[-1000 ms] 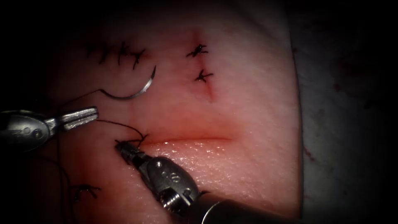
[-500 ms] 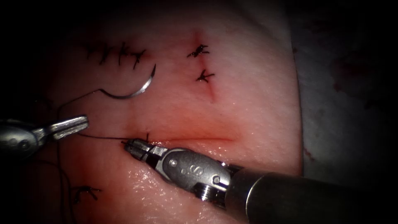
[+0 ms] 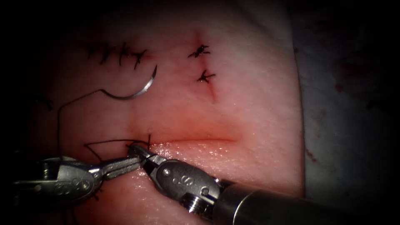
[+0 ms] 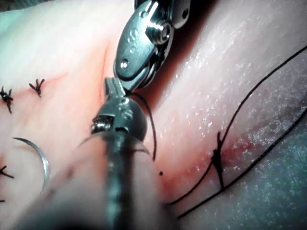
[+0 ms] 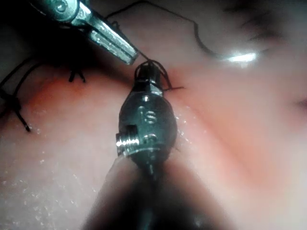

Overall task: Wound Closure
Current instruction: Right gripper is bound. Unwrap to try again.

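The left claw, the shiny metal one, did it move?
Yes. The left arm's shiny metal claw slid down and right, away from the curved steel needle lying on the tissue, ending beside the right claw.

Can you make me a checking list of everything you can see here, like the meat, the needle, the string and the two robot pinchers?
Surface: tissue with a cut, shiny and reddish along it.
Job's things: needle lies free on the tissue above the cut, not in the tissue, held by neither tool; thread runs from it down to the cut's left end.
Clutter: finished stitches with short cut ends.
Grippers: right tool shut on the thread at the cut's left end; left tool shut, tip against it, holding nothing that I can make out.
Cables: nothing seen.
Surroundings: pale cloth right of the tissue.
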Robot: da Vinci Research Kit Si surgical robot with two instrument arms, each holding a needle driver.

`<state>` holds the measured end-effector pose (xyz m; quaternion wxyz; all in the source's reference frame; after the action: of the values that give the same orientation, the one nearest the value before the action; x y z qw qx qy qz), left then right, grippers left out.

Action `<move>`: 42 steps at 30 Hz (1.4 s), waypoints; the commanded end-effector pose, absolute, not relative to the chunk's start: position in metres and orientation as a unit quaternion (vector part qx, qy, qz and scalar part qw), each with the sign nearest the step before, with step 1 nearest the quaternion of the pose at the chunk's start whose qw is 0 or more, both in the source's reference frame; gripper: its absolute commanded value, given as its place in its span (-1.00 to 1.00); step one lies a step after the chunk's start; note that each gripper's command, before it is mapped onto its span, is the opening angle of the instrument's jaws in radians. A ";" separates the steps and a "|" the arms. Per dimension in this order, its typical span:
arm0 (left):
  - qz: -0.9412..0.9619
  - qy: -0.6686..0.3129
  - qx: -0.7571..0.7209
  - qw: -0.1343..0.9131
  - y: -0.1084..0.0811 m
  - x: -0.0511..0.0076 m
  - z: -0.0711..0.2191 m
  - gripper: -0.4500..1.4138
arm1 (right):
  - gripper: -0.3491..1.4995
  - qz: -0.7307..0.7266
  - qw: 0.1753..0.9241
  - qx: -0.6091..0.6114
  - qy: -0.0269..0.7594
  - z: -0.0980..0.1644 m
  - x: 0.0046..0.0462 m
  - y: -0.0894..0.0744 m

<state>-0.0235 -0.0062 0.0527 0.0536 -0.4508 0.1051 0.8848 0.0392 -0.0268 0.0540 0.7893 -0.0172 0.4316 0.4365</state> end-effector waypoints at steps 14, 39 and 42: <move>0.913 0.095 -0.385 0.091 -0.005 -0.0237 0.055 -1.00 | -1.00 0.358 0.839 -0.093 0.399 0.055 0.0407 -0.028; 0.913 0.091 -0.384 0.104 -0.004 -0.0192 0.054 -1.00 | -0.93 0.387 0.786 -0.039 0.480 0.055 0.0399 -0.027; 0.913 0.091 -0.384 0.103 -0.004 -0.0189 0.054 -1.00 | -1.00 0.392 0.787 -0.045 0.475 0.055 0.0394 -0.027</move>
<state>-0.0183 -0.0045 0.0535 0.1039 -0.3831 0.0904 0.9134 0.0386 -0.0272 0.0548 0.7877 -0.0454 0.4731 0.3920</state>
